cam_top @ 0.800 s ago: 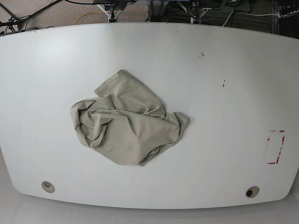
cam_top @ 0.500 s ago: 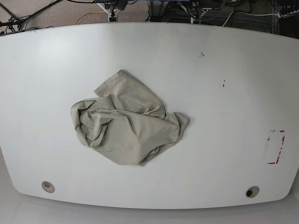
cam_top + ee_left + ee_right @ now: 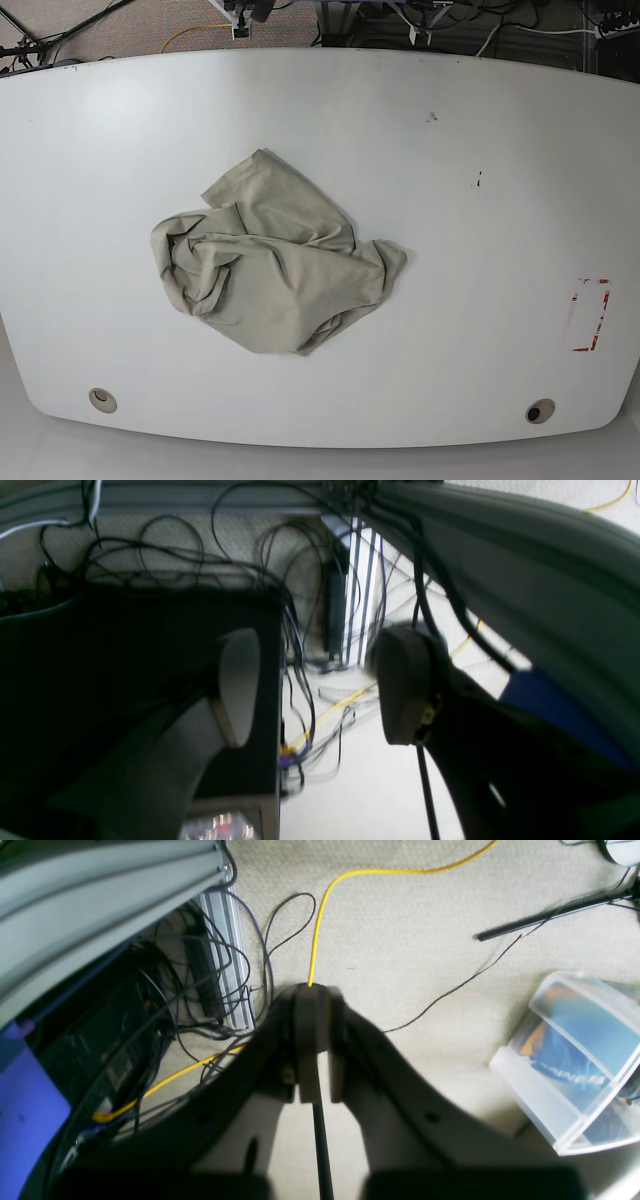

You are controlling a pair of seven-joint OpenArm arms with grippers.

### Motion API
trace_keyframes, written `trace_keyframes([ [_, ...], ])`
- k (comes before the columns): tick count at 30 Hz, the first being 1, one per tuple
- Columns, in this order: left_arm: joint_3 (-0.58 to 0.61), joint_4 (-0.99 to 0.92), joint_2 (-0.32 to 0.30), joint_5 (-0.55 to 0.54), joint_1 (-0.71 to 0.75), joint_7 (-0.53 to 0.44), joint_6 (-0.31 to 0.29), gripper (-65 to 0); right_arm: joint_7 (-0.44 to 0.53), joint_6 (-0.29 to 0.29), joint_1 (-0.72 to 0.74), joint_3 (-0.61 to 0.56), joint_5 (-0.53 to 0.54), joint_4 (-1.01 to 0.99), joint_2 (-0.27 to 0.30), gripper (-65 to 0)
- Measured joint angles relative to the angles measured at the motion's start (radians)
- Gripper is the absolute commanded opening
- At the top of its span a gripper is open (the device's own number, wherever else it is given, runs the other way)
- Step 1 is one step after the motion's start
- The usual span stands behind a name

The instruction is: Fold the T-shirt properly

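Your left gripper [image 3: 320, 687] has its fingers spread, with nothing between them; your right gripper [image 3: 321, 1045] has its fingers drawn together, clenched on nothing. Both sit at the far edge of the white table [image 3: 480, 320], left near one o'clock, right near eleven. Your T-shirt [image 3: 290, 275] lies crumpled, just toward nine o'clock from the table's center.

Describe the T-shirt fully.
The T-shirt is plain khaki-beige, of soft-looking, wrinkled cloth with no print visible. It lies unfolded in a crumpled heap on the white table, left of the middle in the base view. One flat flap points toward the arms' side; a bunched, looped roll sits at the view's left, and a small tip sticks out at its right. Which parts are sleeves or collar can't be told. Only the table touches it; neither gripper does.
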Motion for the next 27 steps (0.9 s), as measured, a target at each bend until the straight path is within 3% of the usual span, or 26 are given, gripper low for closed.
trace_keyframes([
  [3,0.0,0.009,-0.003,0.0,0.005,-0.003,-0.011,-30.3,0.002,0.0,-0.009,0.0,0.0,0.016,0.002,-62.5],
  [6,0.003,0.012,-0.008,0.0,-0.008,0.098,-0.106,-29.9,-0.003,-0.008,0.018,-0.003,0.0,-0.025,0.002,-62.6],
  [11,0.007,-0.008,-0.008,-0.002,-0.028,0.174,-0.187,-29.5,0.001,-0.01,0.036,-0.005,-0.001,-0.027,0.002,-62.6],
  [27,0.009,-0.003,-0.011,0.005,-0.008,0.146,-0.188,-30.2,0.0,-0.009,0.012,-0.002,-0.001,-0.025,0.002,-62.6],
])
